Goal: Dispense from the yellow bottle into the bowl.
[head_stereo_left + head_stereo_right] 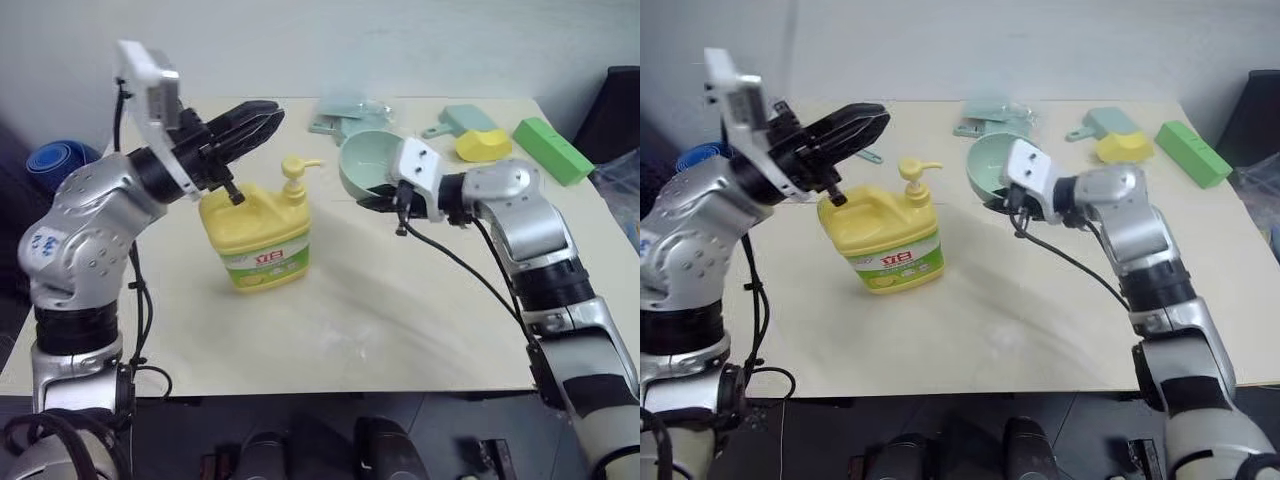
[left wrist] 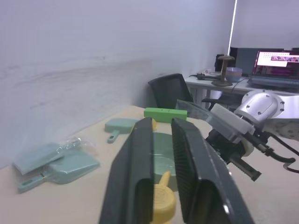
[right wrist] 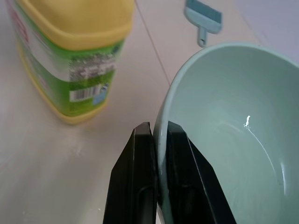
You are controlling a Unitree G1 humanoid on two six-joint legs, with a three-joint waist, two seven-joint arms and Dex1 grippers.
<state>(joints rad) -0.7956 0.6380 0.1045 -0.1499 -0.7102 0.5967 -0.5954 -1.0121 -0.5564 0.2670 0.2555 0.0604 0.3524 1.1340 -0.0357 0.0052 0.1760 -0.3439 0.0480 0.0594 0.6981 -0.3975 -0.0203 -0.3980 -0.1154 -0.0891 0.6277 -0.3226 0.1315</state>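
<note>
The yellow bottle point(image 1: 262, 238) stands upright on the table, its pump top point(image 1: 293, 172) pointing right. My left gripper point(image 1: 268, 115) hovers just above and behind the pump, shut and holding nothing; in the left wrist view its fingers point(image 2: 135, 172) frame the pump head below. The pale mint-green bowl point(image 1: 362, 160) is held off the table to the right of the pump, tilted with its opening towards the bottle. My right gripper point(image 3: 161, 128) is shut on the bowl's rim, one finger inside and one outside. The bowl's inside point(image 3: 229, 140) looks bare apart from a small white speck.
Mint-green dustpans point(image 1: 345, 110) point(image 1: 465, 120), a yellow sponge block point(image 1: 483, 146) and a green block point(image 1: 552, 150) lie along the table's far edge. A black chair point(image 1: 615, 110) stands off the far right corner. A blue object point(image 1: 60, 160) sits beyond the left edge.
</note>
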